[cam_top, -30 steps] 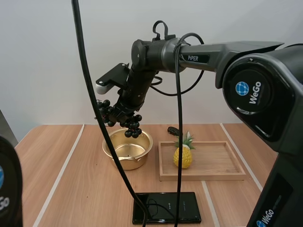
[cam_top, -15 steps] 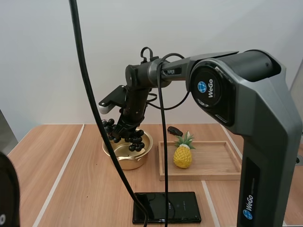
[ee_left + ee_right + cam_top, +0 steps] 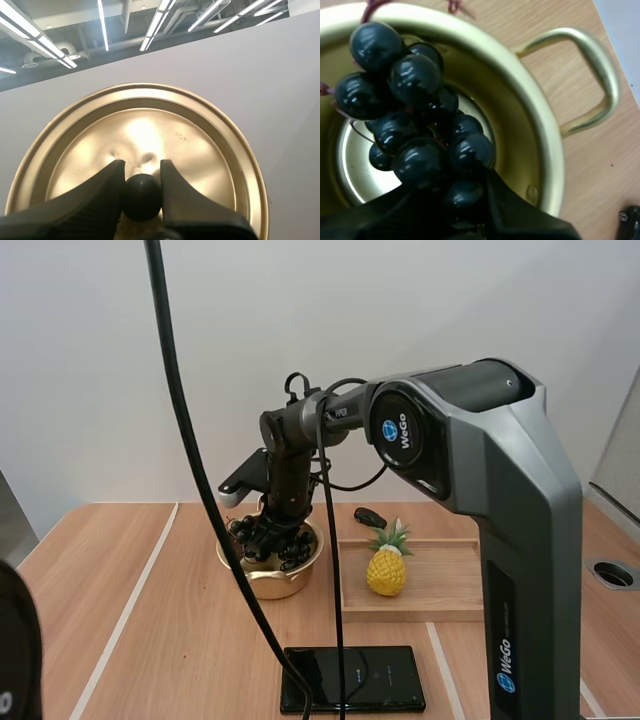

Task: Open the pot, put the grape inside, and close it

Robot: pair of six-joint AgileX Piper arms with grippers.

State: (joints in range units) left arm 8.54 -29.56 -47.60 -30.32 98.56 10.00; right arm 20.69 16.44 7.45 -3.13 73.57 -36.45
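Right tool (image 3: 272,530) hangs over the open pot (image 3: 264,580) on the counter (image 3: 110,590). Its fingers are clamped on the top of the grapes (image 3: 268,544). The bunch dangles inside the pot's mouth, and the lowest berries are below the rim. From the right wrist, the berries hang over the pot's shiny floor, nearer one wall than the middle. Whether any berry rests on the floor cannot be told.

Left tool (image 3: 141,170) is pinched on the black knob (image 3: 142,200) of the lid (image 3: 150,125) and holds it up in the air. Where the lid is relative to the pot cannot be told.

The step in hand looks like the release. It would go best with the bunch lowered until it slackens on the pot's floor. The fingers could then part and the tool rise straight up, so no stem catches and drags berries over the rim.

A tray (image 3: 430,615) holding a pineapple (image 3: 387,572) sits just right of the pot. A phone (image 3: 370,680) lies in front of the pot, apart from it. The counter left of the pot is bare, so up or to that side seems the freest way out.
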